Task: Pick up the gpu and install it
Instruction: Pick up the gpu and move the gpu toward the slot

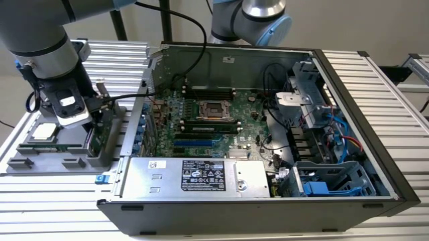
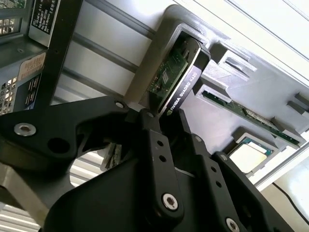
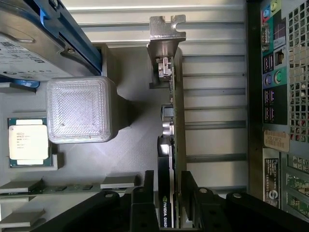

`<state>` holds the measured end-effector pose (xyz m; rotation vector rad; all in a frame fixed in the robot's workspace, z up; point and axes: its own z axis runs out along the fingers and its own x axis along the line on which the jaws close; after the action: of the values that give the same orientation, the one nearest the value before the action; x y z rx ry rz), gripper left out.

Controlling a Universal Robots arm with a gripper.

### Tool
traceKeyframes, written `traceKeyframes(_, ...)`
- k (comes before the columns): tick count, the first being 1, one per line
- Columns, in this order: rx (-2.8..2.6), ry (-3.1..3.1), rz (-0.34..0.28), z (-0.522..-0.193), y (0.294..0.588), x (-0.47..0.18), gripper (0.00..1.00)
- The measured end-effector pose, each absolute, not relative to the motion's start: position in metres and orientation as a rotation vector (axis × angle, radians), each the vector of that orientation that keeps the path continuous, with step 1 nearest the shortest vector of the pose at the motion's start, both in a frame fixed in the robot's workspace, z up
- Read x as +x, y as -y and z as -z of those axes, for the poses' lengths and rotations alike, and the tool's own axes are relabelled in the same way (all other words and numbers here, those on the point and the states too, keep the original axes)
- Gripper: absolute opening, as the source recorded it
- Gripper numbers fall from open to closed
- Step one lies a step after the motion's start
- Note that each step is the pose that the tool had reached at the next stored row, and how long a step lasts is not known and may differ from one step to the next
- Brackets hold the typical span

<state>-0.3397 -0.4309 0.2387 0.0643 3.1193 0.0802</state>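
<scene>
While the gripper [image 3: 167, 187] straddles the gpu [image 3: 177, 116], you cannot tell whether it has clamped the card or stands slightly open. The gpu stands on edge in the grey holder tray [image 3: 135, 150], with its silver bracket [image 3: 166, 31] farthest from the gripper. Beyond the tray, toward the exterior view's right, the open computer case [image 1: 221, 65] rests on the bench [image 1: 60, 206].

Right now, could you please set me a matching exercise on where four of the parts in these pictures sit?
Things:
1 gpu
2 processor chip
3 memory stick
4 power supply

Places:
A flat in a square recess of the grey tray
B inside the open computer case
C on edge in the tray, at the gripper
D in a long narrow tray slot

Pairs: 1-C, 2-A, 3-D, 4-B
</scene>
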Motion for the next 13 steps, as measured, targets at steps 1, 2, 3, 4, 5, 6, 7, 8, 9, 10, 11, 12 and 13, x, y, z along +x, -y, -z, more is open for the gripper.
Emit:
traceKeyframes(1, 0.064, -3.119, -0.080, -0.2387, 0.4309, -0.3398, 0.00)
traceKeyframes(2, 0.064, -3.119, -0.080, -0.2387, 0.4309, -0.3397, 0.00)
traceKeyframes(3, 0.064, -3.119, -0.080, -0.2387, 0.4309, -0.3397, 0.00)
traceKeyframes(4, 0.064, -3.119, -0.080, -0.2387, 0.4309, -0.3398, 0.00)
traceKeyframes(5, 0.064, -3.119, -0.080, -0.2386, 0.4309, -0.3397, 0.00)
traceKeyframes(6, 0.064, -3.119, -0.080, -0.2386, 0.4309, -0.3397, 0.00)
traceKeyframes(7, 0.064, -3.119, -0.080, -0.2386, 0.4309, -0.3397, 0.00)
traceKeyframes(8, 0.064, -3.119, -0.080, -0.2386, 0.4309, -0.3397, 0.00)
traceKeyframes(9, 0.064, -3.119, -0.080, -0.2386, 0.4309, -0.3397, 0.00)
traceKeyframes(10, 0.064, -3.119, -0.080, -0.2386, 0.4309, -0.3397, 0.00)
traceKeyframes(11, 0.064, -3.119, -0.080, -0.2386, 0.4309, -0.3397, 0.00)
traceKeyframes(12, 0.064, -3.119, -0.080, -0.2385, 0.4309, -0.3397, 0.00)
traceKeyframes(13, 0.064, -3.119, -0.080, -0.2385, 0.4309, -0.3397, 0.00)
